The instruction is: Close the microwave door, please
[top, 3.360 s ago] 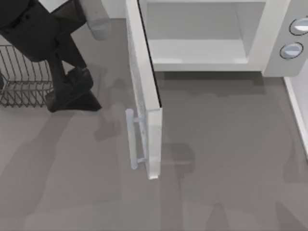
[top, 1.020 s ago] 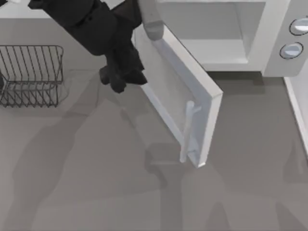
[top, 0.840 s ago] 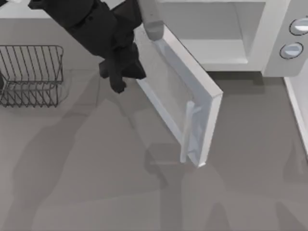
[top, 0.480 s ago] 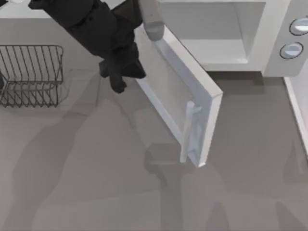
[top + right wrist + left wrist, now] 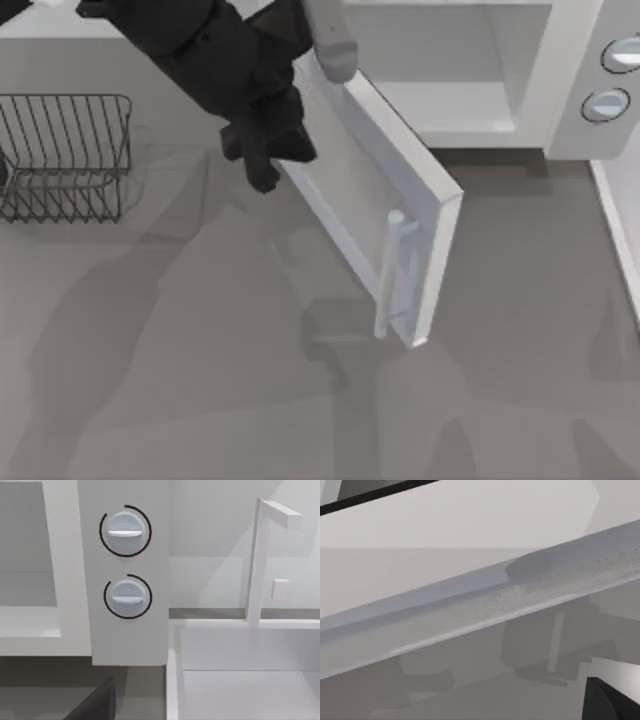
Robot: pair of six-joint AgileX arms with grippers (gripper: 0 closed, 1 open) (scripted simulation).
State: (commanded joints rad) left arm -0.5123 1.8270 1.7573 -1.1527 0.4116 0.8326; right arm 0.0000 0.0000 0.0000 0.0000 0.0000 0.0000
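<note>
The white microwave (image 5: 560, 120) stands at the back with its pale cavity (image 5: 430, 70) open. The microwave door (image 5: 340, 170) hangs about halfway swung, its free edge toward the table's front. Its pale-blue bar handle (image 5: 393, 275) is on the outer face. My left gripper (image 5: 265, 160) is against that outer face near the hinge side, away from the handle. In the left wrist view the door's speckled window (image 5: 520, 597) runs across very close. My right arm faces the microwave's two knobs (image 5: 125, 530).
A wire rack (image 5: 62, 155) stands at the left of the table. The knobs (image 5: 606, 103) sit on the microwave's right panel. A white sink (image 5: 250, 675) with a faucet (image 5: 257, 560) lies right of the microwave. Grey tabletop stretches in front.
Since 3.4 s ago the door has swung from straight out toward the cavity. Over the last second the door has held still while my left arm shifted slightly right along it.
</note>
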